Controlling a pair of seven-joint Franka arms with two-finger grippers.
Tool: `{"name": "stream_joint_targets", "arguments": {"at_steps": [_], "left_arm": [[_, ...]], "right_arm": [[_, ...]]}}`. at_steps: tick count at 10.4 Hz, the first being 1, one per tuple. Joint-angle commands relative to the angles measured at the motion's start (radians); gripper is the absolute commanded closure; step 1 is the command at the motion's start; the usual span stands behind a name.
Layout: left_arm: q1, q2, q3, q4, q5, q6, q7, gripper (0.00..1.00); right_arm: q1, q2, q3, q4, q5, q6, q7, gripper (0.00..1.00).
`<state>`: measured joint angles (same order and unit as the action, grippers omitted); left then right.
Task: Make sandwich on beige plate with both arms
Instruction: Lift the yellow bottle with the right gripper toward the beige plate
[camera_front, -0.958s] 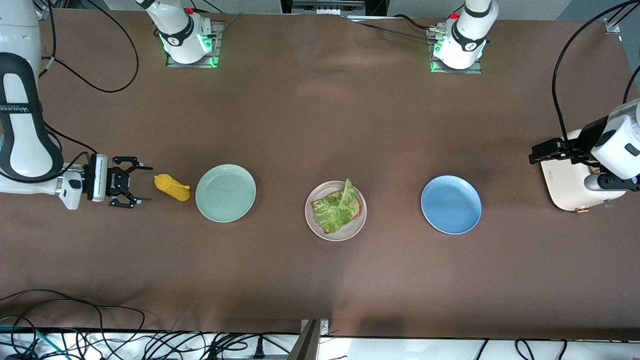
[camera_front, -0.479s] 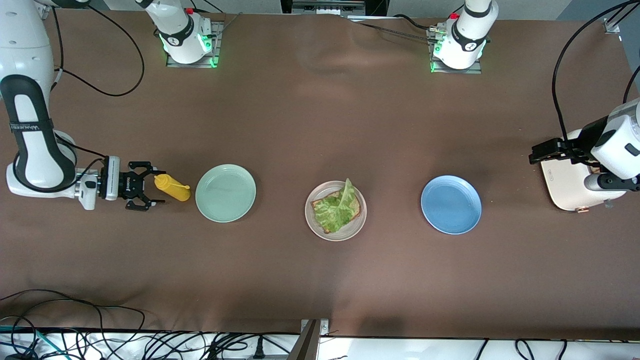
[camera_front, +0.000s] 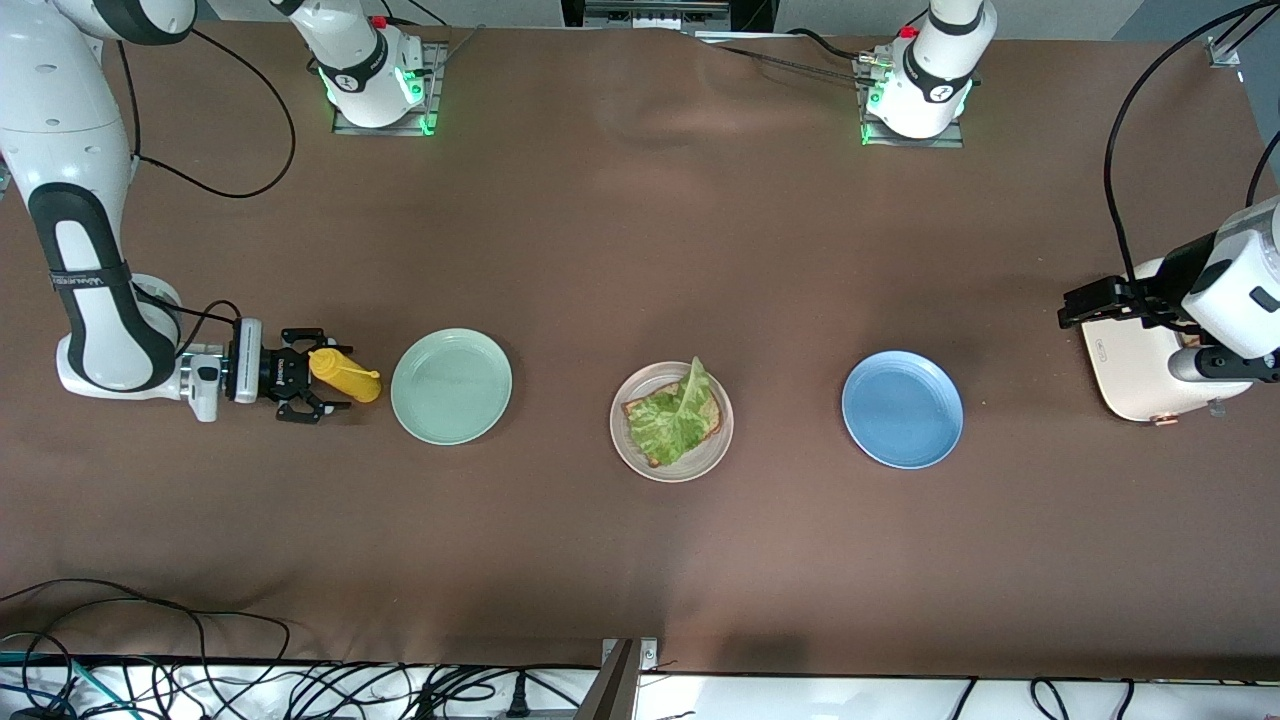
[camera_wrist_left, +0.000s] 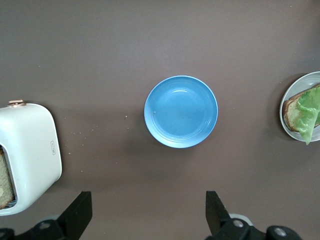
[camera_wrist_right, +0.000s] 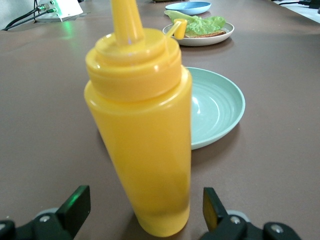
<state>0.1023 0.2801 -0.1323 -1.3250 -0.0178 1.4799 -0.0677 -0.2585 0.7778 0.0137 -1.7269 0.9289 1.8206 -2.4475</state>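
The beige plate (camera_front: 671, 422) sits mid-table with one brown bread slice (camera_front: 712, 420) and a green lettuce leaf (camera_front: 672, 415) on top; it also shows in the right wrist view (camera_wrist_right: 200, 39) and the left wrist view (camera_wrist_left: 287, 122). My right gripper (camera_front: 322, 374) is open low at the table, its fingers on either side of the base of an upright yellow squeeze bottle (camera_front: 343, 375), without gripping it (camera_wrist_right: 142, 130). My left gripper (camera_front: 1075, 305) is open and empty, up over a white toaster (camera_front: 1135, 365). A bread slice (camera_wrist_left: 5, 179) sits in the toaster's slot.
A mint-green plate (camera_front: 451, 385) lies beside the yellow bottle, toward the beige plate. A blue plate (camera_front: 902, 408) lies between the beige plate and the toaster. Cables run along the table edge nearest the front camera.
My right gripper has moved along the table toward the yellow bottle and now has its open fingers around the bottle's base. The left arm has not moved.
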Motion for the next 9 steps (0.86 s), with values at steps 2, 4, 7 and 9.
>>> {"name": "stream_joint_targets", "arguments": {"at_steps": [2,4,7,9], "left_arm": [[-0.001,-0.007,-0.001,0.010,0.018,-0.015,0.020,0.00],[-0.001,-0.007,-0.001,0.010,0.018,-0.015,0.020,0.00],[-0.001,-0.007,-0.001,0.010,0.016,-0.015,0.020,0.00],[-0.001,-0.007,-0.001,0.010,0.016,-0.015,0.020,0.00]], "right_arm": [[0.005,0.015,0.021,0.029,0.027,-0.021,-0.014,0.46],[0.005,0.014,0.026,0.030,0.027,-0.012,-0.068,0.96],[0.008,-0.024,0.043,0.033,0.030,0.003,-0.042,1.00],[0.019,-0.090,0.055,0.032,-0.062,0.048,0.092,1.00]]}}
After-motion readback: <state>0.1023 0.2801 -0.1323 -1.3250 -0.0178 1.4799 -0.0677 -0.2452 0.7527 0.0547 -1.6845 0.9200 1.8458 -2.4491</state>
